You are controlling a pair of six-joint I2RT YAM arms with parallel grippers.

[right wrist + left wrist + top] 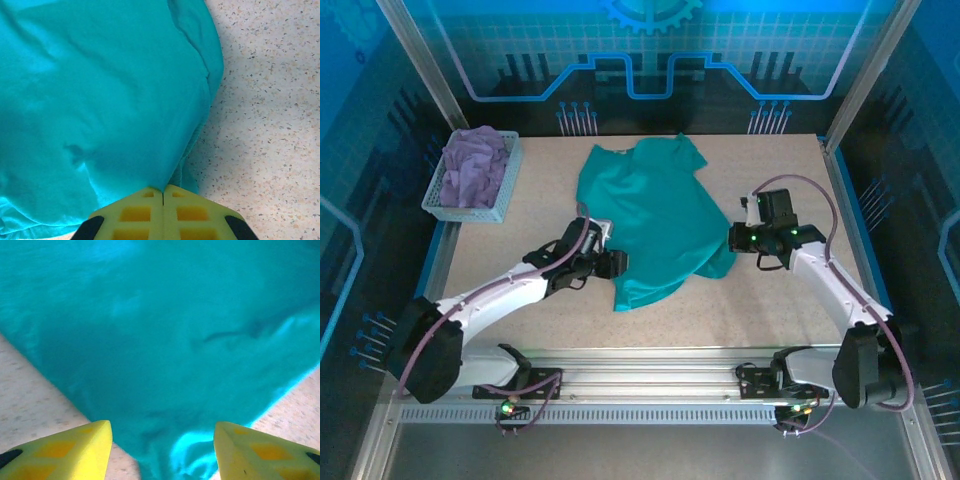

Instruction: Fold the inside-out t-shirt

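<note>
Speckled beige table [770, 300] under blue-lit panels. A light blue basket [432, 200] with a lavender garment [475, 165] sits well off beyond the left arm.

We note the inside-out t-shirt [655, 220] lying between the two tools. It is rumpled, with one side lapped over and the hem uneven.

Left gripper [162, 432]: fingers spread partway, holding nothing. Teal cloth lies directly ahead of the tips and runs in under the gap between them, with bare table off to either side.

Right gripper [163, 190]: fingers pressed together. A fold of the shirt's edge runs right into the tips. We think it is pinched there, though the contact itself is hidden. Cloth spreads ahead and to the left of this tool, with bare table to its right.

Our judgement on progress: early to middle. A rough first lap looks to be in, but there is no tidy rectangle, the sleeves are not squared, and further folds and smoothing are left to do
</note>
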